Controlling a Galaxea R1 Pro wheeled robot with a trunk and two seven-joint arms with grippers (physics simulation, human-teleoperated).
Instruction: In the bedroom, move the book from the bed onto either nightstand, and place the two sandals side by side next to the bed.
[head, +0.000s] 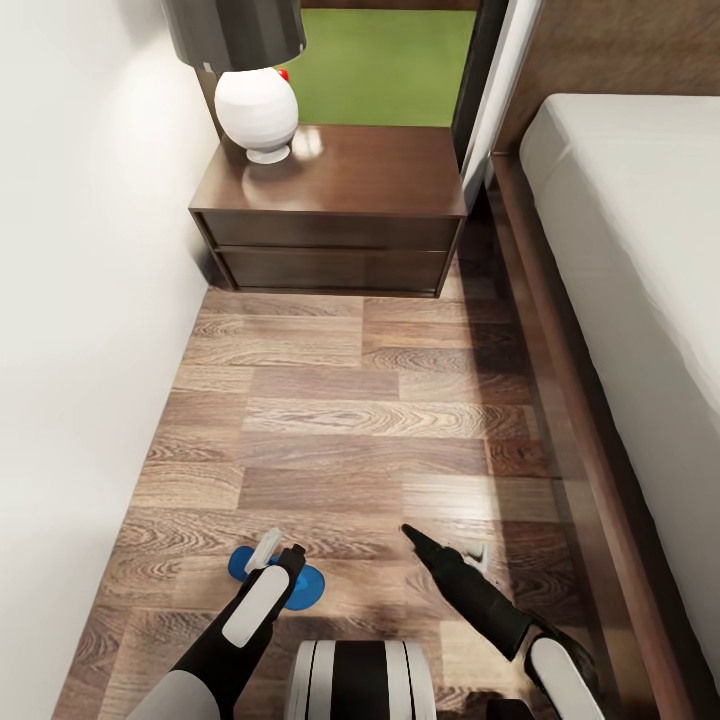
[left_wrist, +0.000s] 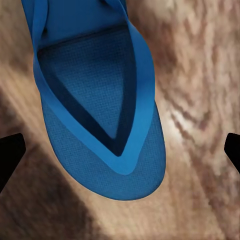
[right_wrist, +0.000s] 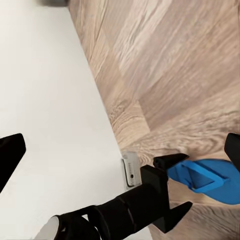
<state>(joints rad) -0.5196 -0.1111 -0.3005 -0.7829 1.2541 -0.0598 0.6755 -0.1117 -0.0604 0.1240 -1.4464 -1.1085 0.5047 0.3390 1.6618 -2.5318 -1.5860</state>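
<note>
A white wall (head: 70, 330) ran down my left side, and against it, at the far end of the wood-plank floor (head: 340, 420), stood the nightstand (head: 335, 215), dark brown with two drawers; a white-based lamp (head: 255, 95) sat on its top, near the wall.

Low beside me, my left gripper (head: 283, 562) hung directly over a blue sandal (left_wrist: 102, 107) that lay flat on the planks. Through the left wrist camera I saw its toe and V-strap between my two dark fingertips (left_wrist: 9, 157), which stood wide apart and touched nothing. My right wrist camera looked across at that same arm, its jaws spread just above the sandal.

My right gripper (head: 418, 540) pointed forward above bare floor, holding nothing; its tips sat at opposite edges of its own camera view, so it was spread wide too.

Farthest right lay the bed (head: 640, 300), a light-grey mattress on a dark wooden frame.
</note>
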